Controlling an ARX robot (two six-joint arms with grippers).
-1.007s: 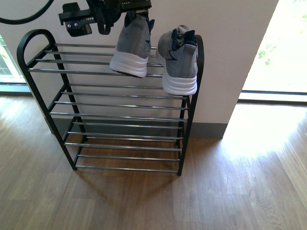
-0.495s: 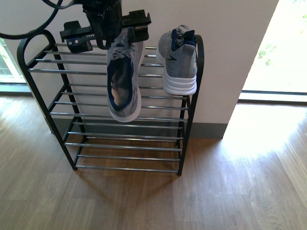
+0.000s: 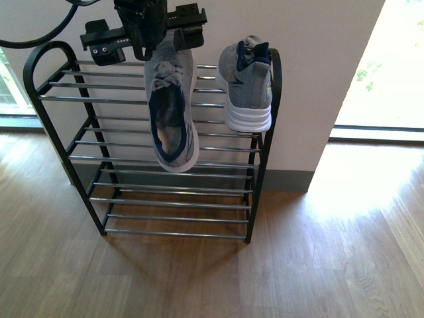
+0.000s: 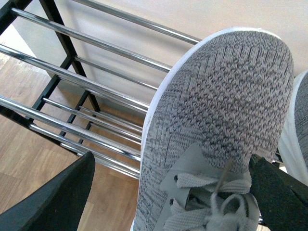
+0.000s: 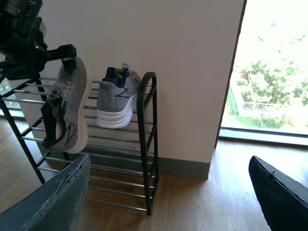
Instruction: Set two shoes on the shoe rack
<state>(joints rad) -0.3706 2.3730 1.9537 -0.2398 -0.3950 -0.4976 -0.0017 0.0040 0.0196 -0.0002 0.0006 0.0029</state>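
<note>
My left gripper (image 3: 173, 38), at the upper left of the front frame, is open around the toe of a grey knit sneaker with a thick white sole and navy lining (image 3: 170, 109). This shoe leans heel-down against the black metal-framed rack with thin silver bars (image 3: 40, 93), its opening facing the camera, its heel level with the second tier. It rests tipped against the upper bars.

The matching grey knit sneaker (image 3: 248, 86) already sits on the top tier, at the upper centre right of the front frame, heel toward me, close against the rack's rounded right corner.

My right gripper (image 5: 166, 202) is spread open and holds nothing; its two dark fingers frame the lower corners of the right wrist picture, well apart from the rack.

I judge the leaning shoe light, with a soft knit upper that gives under the pads and a stiffer rubber sole. Leaning unheld on the rack it can twist, so a pinch across sole and upper together should hold better. The bars are smooth and spaced apart; the sole should bridge at least two of them, flat, or the shoe may tip through.
</note>
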